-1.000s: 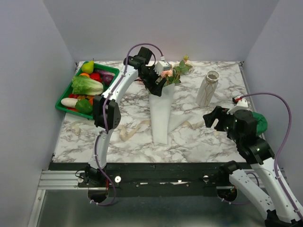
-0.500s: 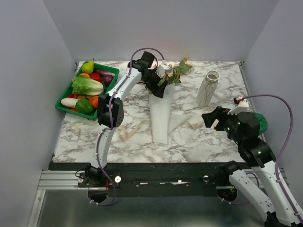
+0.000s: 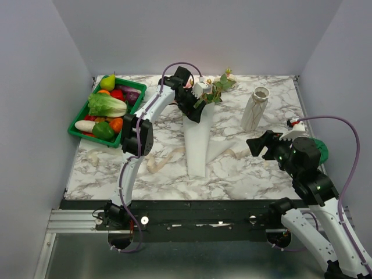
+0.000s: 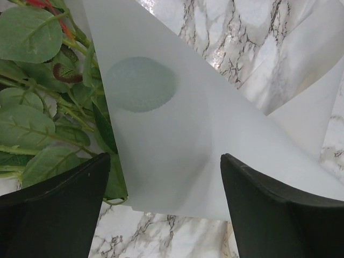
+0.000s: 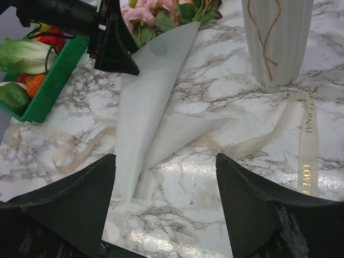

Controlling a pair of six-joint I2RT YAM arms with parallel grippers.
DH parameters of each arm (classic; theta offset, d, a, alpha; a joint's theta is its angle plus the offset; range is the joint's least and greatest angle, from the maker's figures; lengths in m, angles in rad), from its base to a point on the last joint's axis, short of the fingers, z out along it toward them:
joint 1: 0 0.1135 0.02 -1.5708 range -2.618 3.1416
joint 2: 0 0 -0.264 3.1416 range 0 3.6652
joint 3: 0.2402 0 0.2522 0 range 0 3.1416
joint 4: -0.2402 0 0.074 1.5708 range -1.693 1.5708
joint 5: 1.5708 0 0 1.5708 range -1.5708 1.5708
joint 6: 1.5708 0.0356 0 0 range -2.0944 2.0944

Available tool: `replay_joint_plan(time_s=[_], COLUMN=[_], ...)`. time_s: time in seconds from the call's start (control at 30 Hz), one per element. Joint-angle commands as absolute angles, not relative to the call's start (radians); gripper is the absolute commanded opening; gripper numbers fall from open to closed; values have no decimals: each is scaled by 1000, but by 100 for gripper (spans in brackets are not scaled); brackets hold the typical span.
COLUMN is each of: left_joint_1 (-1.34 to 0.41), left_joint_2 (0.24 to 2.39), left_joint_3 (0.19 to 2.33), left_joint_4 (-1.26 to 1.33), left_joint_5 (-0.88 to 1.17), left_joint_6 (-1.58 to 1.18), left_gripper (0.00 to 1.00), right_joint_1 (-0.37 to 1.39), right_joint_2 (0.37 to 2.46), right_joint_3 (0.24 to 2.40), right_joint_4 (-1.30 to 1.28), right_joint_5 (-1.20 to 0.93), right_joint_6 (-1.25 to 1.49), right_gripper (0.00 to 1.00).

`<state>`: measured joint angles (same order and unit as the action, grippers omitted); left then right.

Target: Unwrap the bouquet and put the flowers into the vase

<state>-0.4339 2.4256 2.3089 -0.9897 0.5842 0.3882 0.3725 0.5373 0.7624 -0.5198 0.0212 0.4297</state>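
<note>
Bouquet: a bouquet (image 3: 196, 136) of pink and peach artificial roses (image 5: 148, 11) and green leaves (image 4: 32, 123) in a white paper cone is found lying flat at the middle of the grey-veined white marble table (image 3: 261, 174). Its tip is turned toward the near edge and its blooms toward the far wall.
Wrapping: one flap of the cone is seen spread on the table to its right. The stems are hidden inside the paper.
Ribbon: a cream printed ribbon (image 5: 309, 137) is seen loose on the table on both sides of the cone. Whether it passes beneath as one piece cannot be told.
Vase: a slim cream-white ribbed vase with brown twine tied around it stands upright right of the blooms, apart from the bouquet.
Left gripper: the left gripper (image 4: 165, 161) is held over the cone's wide end, just beside the leaves. Its black fingers (image 4: 59, 215) are spread wide, with paper seen between them. Contact with the paper cannot be told.
Right gripper: the right gripper (image 5: 165, 161) is held above the near right of the table, facing the cone. Its fingers (image 5: 252, 215) are spread apart, clear of paper and ribbon.
Tray: a green plastic tray (image 5: 54, 83) of toy vegetables (image 3: 107, 106) is noted at the far left, well apart from the bouquet.
Pouch: a dark green pouch (image 3: 319, 150) at the right edge is partly hidden by the right arm.
</note>
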Motion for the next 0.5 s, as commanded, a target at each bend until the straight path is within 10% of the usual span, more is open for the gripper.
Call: replay_joint_plan(time_s=[0.0,0.47], left_joint_1=[-436,-436], left_joint_2=[2431,2415], left_joint_3=[2298,2295], left_joint_4=[-988,-1006], left_joint_5=[568,529], left_joint_6=[385,391], left_gripper=[90,56], right_joint_1=[373,371], right_joint_2=[528,525], right_joint_3=[756,758], right_joint_4=[-492,-489], right_joint_5=[-28,-43], right_joint_6=[437,445], right_gripper=[81,80])
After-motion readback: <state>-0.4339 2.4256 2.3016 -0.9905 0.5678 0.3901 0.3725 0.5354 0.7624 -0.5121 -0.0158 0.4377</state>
